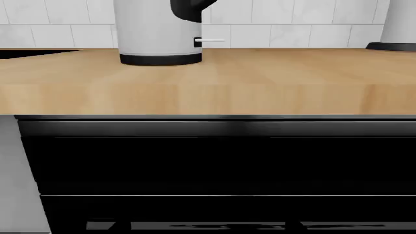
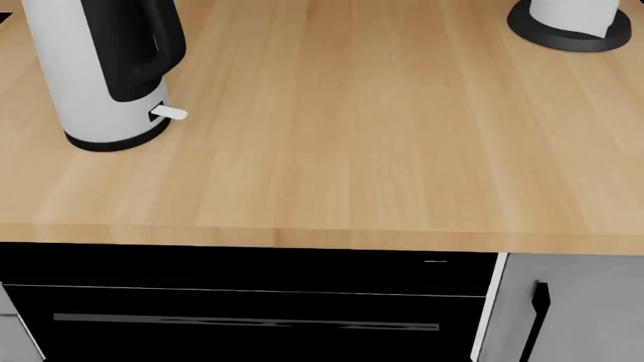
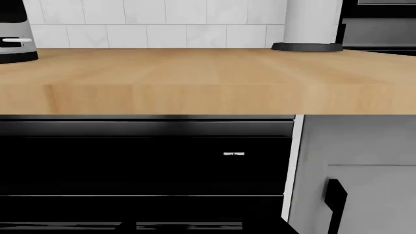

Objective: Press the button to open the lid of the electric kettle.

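Pretty plain kitchen here. Light wood counter (image 2: 382, 151) with a white tiled wall (image 3: 162, 19) behind it. Underneath there's a black oven front (image 2: 241, 302) with a long bar handle, and just beside it a grey cabinet door (image 3: 364, 170) with a black handle (image 3: 334, 204). Soft, even lighting.

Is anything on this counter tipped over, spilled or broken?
Nothing stands out. The electric kettle stands upright on the wooden counter, and the white roll on its black base is upright too. No spill shows.

smooth white kettle (image 2: 86, 83), matt wood counter (image 2: 363, 136), glossy black oven front (image 2: 241, 309).
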Motion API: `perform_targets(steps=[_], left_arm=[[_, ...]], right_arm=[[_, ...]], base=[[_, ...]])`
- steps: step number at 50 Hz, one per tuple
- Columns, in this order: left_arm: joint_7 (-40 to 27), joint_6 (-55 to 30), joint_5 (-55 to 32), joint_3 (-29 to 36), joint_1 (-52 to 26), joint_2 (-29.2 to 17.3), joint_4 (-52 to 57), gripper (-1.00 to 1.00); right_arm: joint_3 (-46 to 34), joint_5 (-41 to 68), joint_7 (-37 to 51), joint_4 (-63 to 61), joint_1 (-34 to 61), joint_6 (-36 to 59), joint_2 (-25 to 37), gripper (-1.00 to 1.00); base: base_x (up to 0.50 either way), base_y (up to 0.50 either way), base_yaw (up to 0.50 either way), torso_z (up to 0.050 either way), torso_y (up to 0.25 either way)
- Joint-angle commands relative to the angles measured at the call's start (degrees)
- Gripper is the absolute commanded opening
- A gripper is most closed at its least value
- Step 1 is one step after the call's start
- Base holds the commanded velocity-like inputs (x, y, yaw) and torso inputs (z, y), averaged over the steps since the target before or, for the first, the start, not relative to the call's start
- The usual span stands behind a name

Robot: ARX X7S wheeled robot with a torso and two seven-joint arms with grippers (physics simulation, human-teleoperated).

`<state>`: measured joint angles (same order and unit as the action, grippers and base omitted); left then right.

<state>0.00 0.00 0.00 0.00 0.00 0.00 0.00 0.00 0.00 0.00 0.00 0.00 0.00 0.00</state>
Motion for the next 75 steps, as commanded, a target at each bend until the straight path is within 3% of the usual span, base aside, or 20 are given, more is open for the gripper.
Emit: perform_targets(steps=[1, 6, 8, 19, 25, 32, 38, 43, 50, 58, 66, 75], left_arm=[[-1.37, -0.23, -1.24, 0.0, 0.05, -1.24, 0.3, 1.0], [-2.55, 1.61, -1.4, 2.68, 0.49, -2.22, 0.44, 1.0], [-2.3, 7.35, -0.23, 4.0, 1.51, -3.01, -0.13, 1.0], [-3.85, 7.45, -0.06, 5.12, 2.5, -4.24, 2.71, 1.0], [-3.88, -6.55, -4.42, 3.72, 0.55, -5.72, 19.02, 1.0], [-5.25, -20.53, -6.78, 2.8, -4.38, -6.96, 35.06, 1.0], [-5.87, -22.13, -5.71, 2.44, -7.74, -8.74, 36.21, 1.0], [-5.3, -17.58, -3.83, 3.61, -6.87, -10.35, 32.87, 1.0], [-6.25, -20.2, -6.55, -0.18, -7.34, -10.71, 35.4, 1.0], [-7.44, -21.78, -5.87, -0.03, -7.28, -11.08, 36.76, 1.0], [-12.11, -21.07, -5.05, -5.53, -7.11, -10.51, 36.96, 1.0], [-12.44, -20.88, -5.24, -5.26, -7.02, -10.85, 37.0, 1.0]], right_arm=[[-1.0, 0.89, 1.0, -0.22, -0.06, 0.14, 0.89, 1.0], [-2.24, 2.55, 2.04, -0.29, -0.04, 0.01, 1.82, 1.0], [-2.44, 3.05, 2.3, -0.23, -0.15, -0.54, 2.15, 1.0], [-4.42, 3.3, 4.05, -2.12, -1.07, -1.31, 3.33, 1.0], [-5.79, 0.74, 5.56, -26.43, 0.37, 17.53, 5.7, 1.0], [-2.84, 2.95, 5.42, -43.2, 4.6, 33.09, 7.5, 1.0], [-1.84, 5.2, 4.46, -49.74, 9.14, 41.96, 8.69, 1.0], [-2.73, 5.17, 4.09, -47.51, 10.67, 42.06, 9.49, 1.0], [-5.24, 3.43, 5.2, -46.55, 11.14, 42.07, 10.08, 1.0], [-6.96, 1.41, 6.73, -48.12, 10.79, 41.65, 11.01, 1.0], [-9.03, 1.58, 6.38, -47.47, 10.65, 42.25, 11.41, 1.0], [-8.93, 2.47, 6.06, -47.85, 10.38, 41.32, 11.86, 1.0]], base=[[0.0, 0.0, 0.0, 0.0, 0.0], [0.0, 0.0, 0.0, 0.0, 0.0], [0.0, 0.0, 0.0, 0.021, 0.0], [0.0, 0.0, 0.0, 0.05, 0.0], [0.0, 0.0, 0.0, 0.05, 0.0], [0.0, 0.0, 0.0, 0.05, 0.0], [0.0, 0.0, 0.0, 0.05, 0.0], [0.0, 0.0, 0.0, 0.05, 0.0], [0.0, 0.26, 0.0, 0.05, 0.0], [0.04, 0.5, 0.0, 0.05, 0.0], [0.29, 0.46, 0.0, 0.004, 0.0], [0.5, 0.16, 0.0, 0.0, 0.0]])
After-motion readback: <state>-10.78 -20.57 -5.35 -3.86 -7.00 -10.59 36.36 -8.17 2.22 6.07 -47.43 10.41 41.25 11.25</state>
